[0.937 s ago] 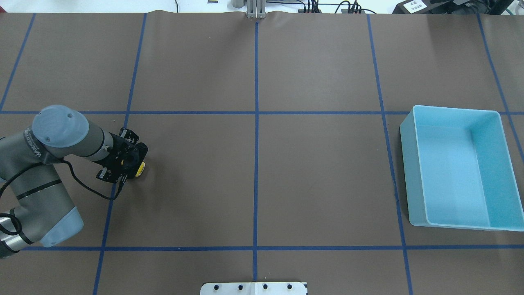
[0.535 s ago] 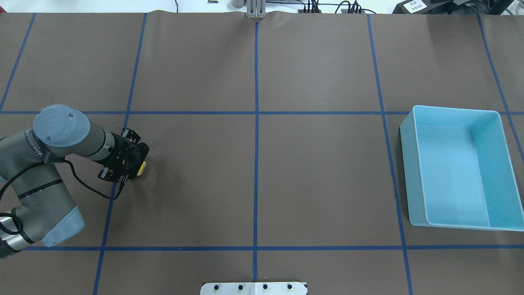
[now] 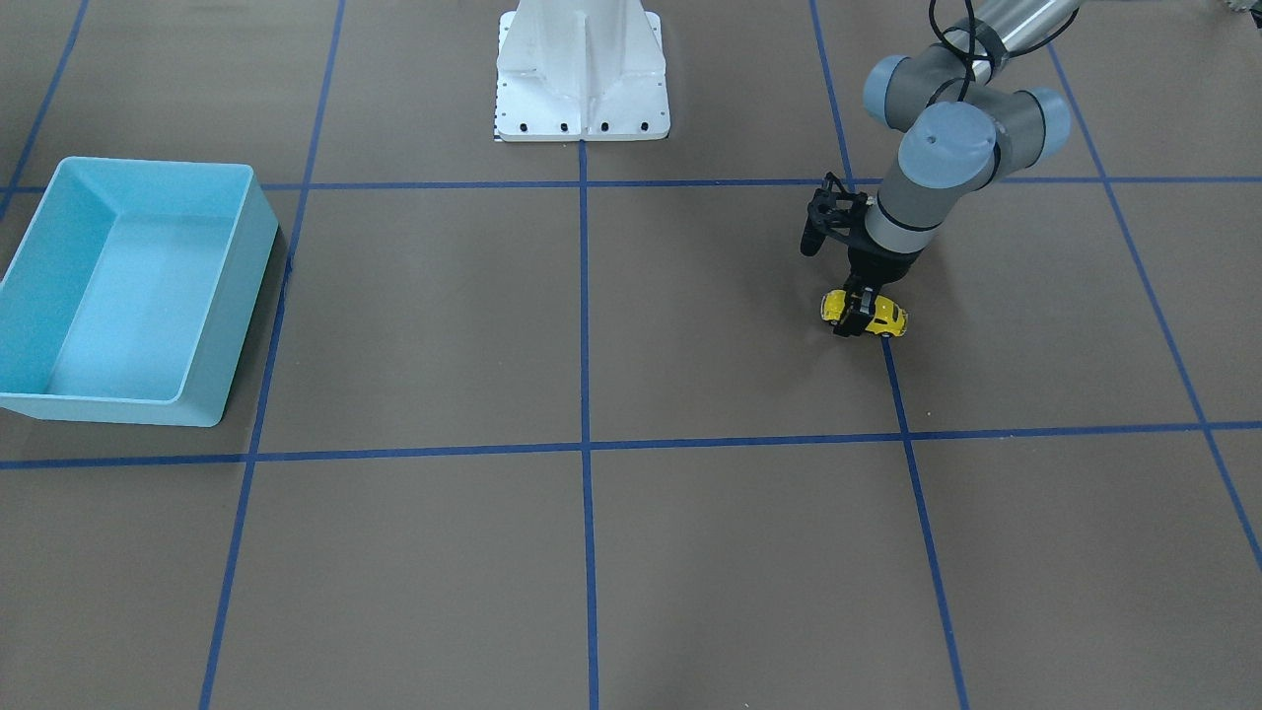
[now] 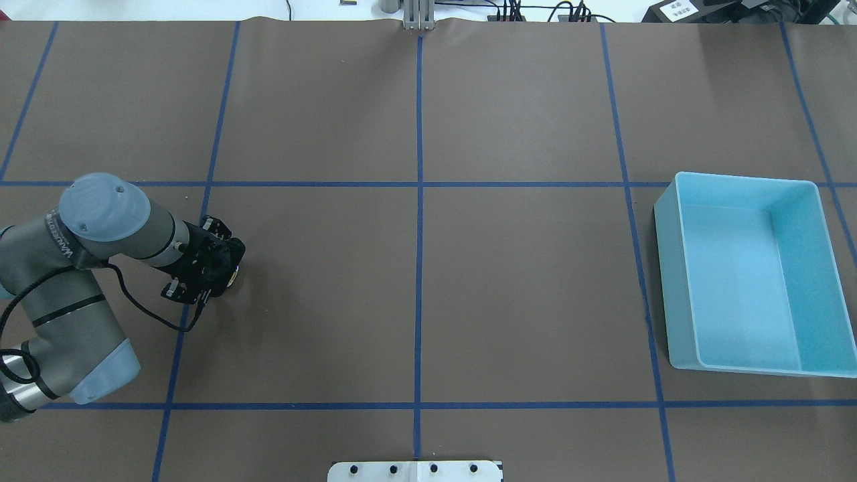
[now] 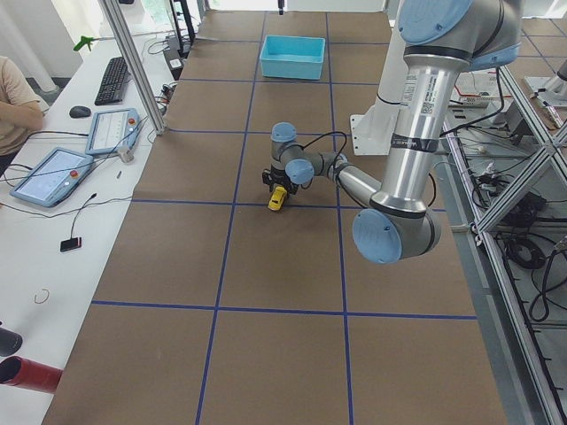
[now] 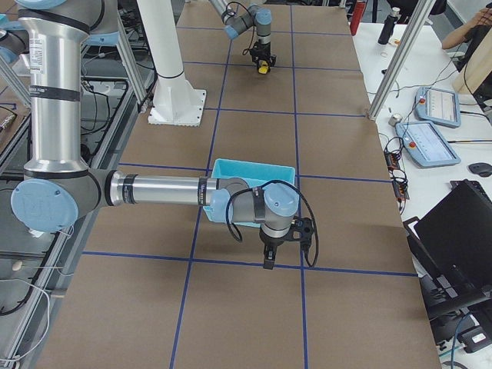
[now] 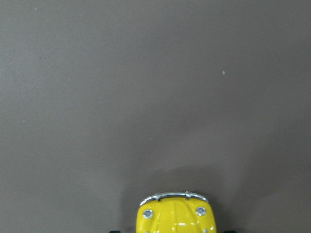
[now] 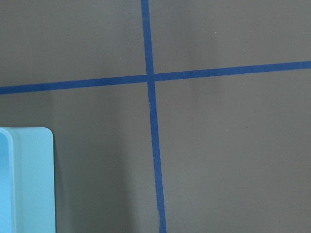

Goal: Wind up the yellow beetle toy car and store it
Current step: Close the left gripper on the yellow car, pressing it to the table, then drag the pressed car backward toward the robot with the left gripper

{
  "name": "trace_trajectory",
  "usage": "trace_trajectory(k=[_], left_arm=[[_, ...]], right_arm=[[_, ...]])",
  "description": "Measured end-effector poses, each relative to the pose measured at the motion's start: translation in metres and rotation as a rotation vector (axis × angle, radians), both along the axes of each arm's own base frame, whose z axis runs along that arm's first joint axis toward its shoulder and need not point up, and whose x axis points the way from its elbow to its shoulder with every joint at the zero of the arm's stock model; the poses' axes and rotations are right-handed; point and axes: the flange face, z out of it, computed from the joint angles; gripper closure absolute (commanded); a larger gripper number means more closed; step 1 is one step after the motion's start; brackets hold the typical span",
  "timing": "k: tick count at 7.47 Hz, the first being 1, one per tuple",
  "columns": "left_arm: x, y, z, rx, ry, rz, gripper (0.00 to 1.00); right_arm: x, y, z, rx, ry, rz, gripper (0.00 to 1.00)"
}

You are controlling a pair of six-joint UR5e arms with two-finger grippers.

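Two arms reach over one broad brown surface, ruled into squares by blue tape lines. The left arm comes in at the surface's left edge and bends down about midway between the near and far edges. The right arm stretches low along the right side, its wrist past the near corner of the blue bin. That bin stands upright and open-topped close to the right edge, well apart from the left arm. The left tool points straight down, its dark fingers closing toward the sides of the yellow beetle toy car but not yet gripping it across its middle. The car sits low at the surface by a tape line, near the left edge, far from the bin. Seen from the left wrist, only its rounded yellow end with a chrome bumper shows. The right tool hangs just above the surface beside the bin, and it is wide open.
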Motion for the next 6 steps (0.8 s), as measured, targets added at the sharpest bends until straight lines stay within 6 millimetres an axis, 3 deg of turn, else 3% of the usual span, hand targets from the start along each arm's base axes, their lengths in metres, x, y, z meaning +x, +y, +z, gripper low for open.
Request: trace_trajectory(k=[3, 6], left_arm=[[0.0, 0.001, -0.003, 0.005, 0.007, 0.008, 0.86], [-0.004, 0.002, -0.013, 0.009, 0.021, 0.001, 0.9]], right_arm=[[0.0, 0.0, 0.0, 0.0, 0.0, 0.001, 0.0], [0.0, 0.0, 0.0, 0.0, 0.0, 0.0, 0.0]])
